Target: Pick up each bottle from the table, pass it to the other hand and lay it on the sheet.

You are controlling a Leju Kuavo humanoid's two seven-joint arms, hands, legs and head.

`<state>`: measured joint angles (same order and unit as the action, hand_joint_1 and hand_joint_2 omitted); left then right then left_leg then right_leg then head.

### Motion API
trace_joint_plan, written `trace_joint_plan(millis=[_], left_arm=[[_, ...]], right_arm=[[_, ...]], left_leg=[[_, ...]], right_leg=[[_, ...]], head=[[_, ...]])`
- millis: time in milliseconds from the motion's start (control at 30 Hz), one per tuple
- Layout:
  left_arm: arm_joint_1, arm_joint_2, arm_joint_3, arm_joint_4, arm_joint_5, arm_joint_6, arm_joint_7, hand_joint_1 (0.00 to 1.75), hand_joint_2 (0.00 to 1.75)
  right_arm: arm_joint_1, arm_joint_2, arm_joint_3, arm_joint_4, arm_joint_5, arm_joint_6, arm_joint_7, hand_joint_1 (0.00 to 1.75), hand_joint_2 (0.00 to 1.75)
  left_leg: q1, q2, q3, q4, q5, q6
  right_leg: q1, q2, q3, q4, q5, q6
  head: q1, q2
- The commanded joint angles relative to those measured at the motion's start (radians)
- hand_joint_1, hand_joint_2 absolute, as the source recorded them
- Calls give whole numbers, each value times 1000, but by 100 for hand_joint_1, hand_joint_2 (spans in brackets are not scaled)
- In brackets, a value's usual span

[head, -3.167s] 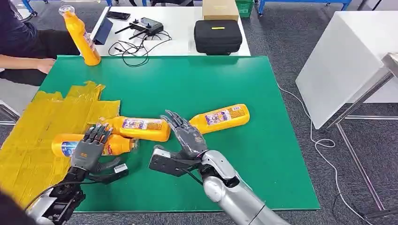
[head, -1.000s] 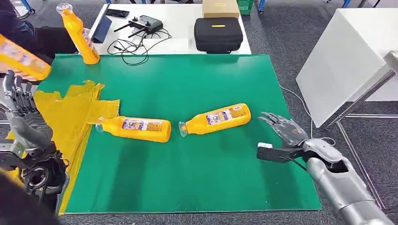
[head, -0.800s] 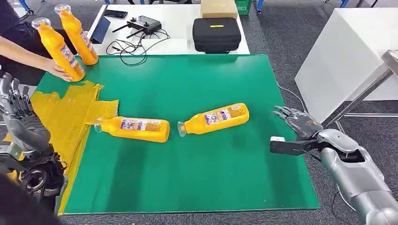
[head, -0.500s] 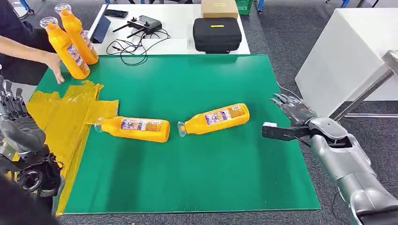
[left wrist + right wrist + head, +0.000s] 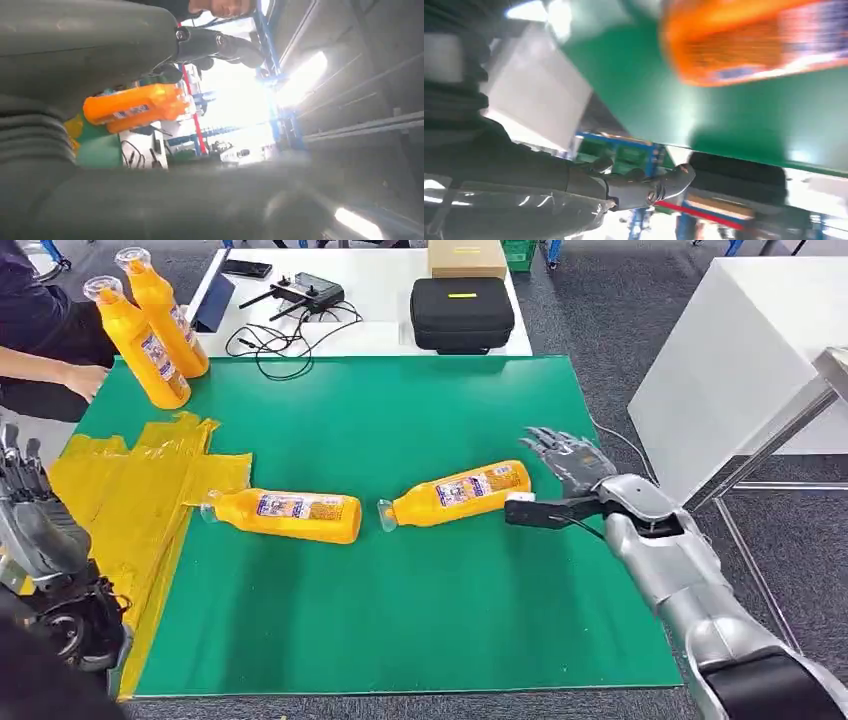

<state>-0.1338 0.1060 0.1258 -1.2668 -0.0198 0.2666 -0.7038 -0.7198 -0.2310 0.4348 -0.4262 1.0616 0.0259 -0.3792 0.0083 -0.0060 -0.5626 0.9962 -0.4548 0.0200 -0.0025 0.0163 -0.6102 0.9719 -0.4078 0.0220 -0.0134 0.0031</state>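
- While both hands hold nothing, two bottles lie on the green mat [image 5: 420, 420], none on the yellow sheet [image 5: 110, 490].
- Right hand [image 5: 570, 460]: fingers [image 5: 548, 442] spread apart, released, hovering just past the base of the right bottle [image 5: 458, 494]; not touching as far as the head view shows.
- Right wrist view: blurred orange bottle body [image 5: 749, 40] close beside the fingers [image 5: 644, 187], label a smear, unreadable.
- Right bottle: on its side, cap end pointing away from the right fingers toward the left bottle [image 5: 285, 515].
- Left bottle: on its side, cap end touching the sheet edge, well apart from either hand.
- Labels on both: blue-and-white panel with red patches; text too small to read, no brand legible.
- Left hand [image 5: 35, 520]: raised at the mat's left side over the sheet, fingers [image 5: 18, 465] extended upward and released.
- Two more bottles [image 5: 150, 320] stand upright at the far left corner, far beyond the left fingers; a person's hand [image 5: 85, 380] rests beside them.
- Left wrist view: those upright bottles [image 5: 135, 105] show past the fingers [image 5: 220, 45]; label unreadable.
- Beyond the mat on a white table [image 5: 385, 285]: black case [image 5: 462, 312], controller [image 5: 312, 290], cables, cardboard box [image 5: 467, 255].
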Motion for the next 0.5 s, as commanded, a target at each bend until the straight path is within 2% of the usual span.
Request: trace_joint_plan(millis=[33, 100, 200, 367, 400, 500], left_arm=[[73, -26, 86, -68, 3, 1, 6, 0, 175], [74, -27, 92, -70, 2, -3, 6, 0, 175], [80, -32, 95, -76, -1, -4, 6, 0, 175], [117, -42, 113, -115, 2, 1, 6, 0, 175], [130, -42, 122, -127, 2, 1, 6, 0, 175], [130, -42, 122, -127, 2, 1, 6, 0, 175]], right_arm=[[-90, 210, 81, 127, 45, 44, 37, 0, 175], [-87, 218, 87, 131, 54, 46, 45, 0, 175], [-89, 231, 94, 137, 66, 49, 62, 0, 175], [-73, 265, 108, 153, 91, 69, 117, 0, 175], [-70, 270, 107, 158, 95, 75, 134, 0, 175], [-70, 270, 107, 158, 95, 75, 134, 0, 175]], left_leg=[[1, 8, 8, -2, -3, -2], [2, 1, 3, -1, -1, -1], [3, 2, 6, -1, -2, -1], [3, 0, 2, -1, -1, -1], [3, 1, 5, -1, -2, -1], [3, 0, 5, -1, -2, -1]], right_leg=[[2, 6, 5, -1, -1, -1], [2, 2, 2, 0, -1, -1], [3, 2, 4, 0, -2, 0], [2, 1, 2, -1, -1, 0], [2, 2, 5, -1, -2, 0], [2, 0, 4, -1, -2, -1]], head=[[0, 0], [0, 0], [0, 0], [0, 0], [1, 0], [1, 0]])
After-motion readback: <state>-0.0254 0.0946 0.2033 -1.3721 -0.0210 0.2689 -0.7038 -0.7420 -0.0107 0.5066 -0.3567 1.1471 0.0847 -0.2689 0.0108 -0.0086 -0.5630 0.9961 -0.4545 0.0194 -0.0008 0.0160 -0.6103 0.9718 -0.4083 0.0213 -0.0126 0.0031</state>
